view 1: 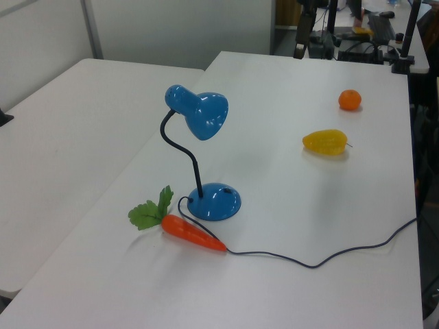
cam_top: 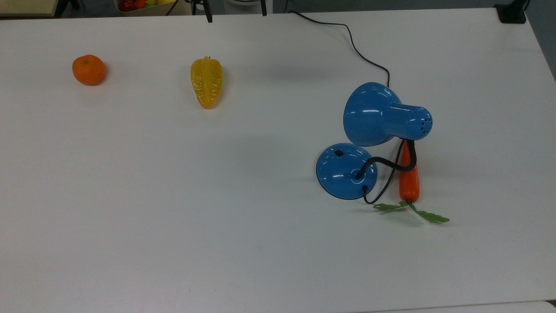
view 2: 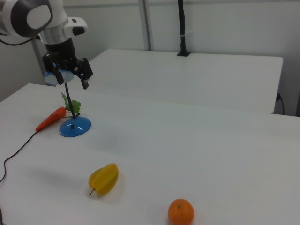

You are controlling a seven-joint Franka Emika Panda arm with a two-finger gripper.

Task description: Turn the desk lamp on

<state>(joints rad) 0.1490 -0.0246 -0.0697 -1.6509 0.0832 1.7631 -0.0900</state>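
Note:
The desk lamp (cam_top: pixel 369 115) is glossy blue and stands right of centre in the top view. Its round base (cam_top: pixel 343 171) carries a small black switch (cam_top: pixel 338 153), and a black bendy neck rises to the bell-shaped shade. The lamp (view 1: pixel 206 113) and its base (view 1: pixel 215 202) also stand out in the left view. In the right view my gripper (view 2: pixel 72 80) hangs open in the air, in front of the shade and above the base (view 2: pixel 75 127), touching nothing.
An orange carrot (cam_top: pixel 409 180) with green leaves lies close beside the base. The black cord (cam_top: pixel 360 54) trails to the table's far edge in the top view. A yellow starfruit (cam_top: pixel 206 82) and an orange (cam_top: pixel 88 69) lie further to the top view's left.

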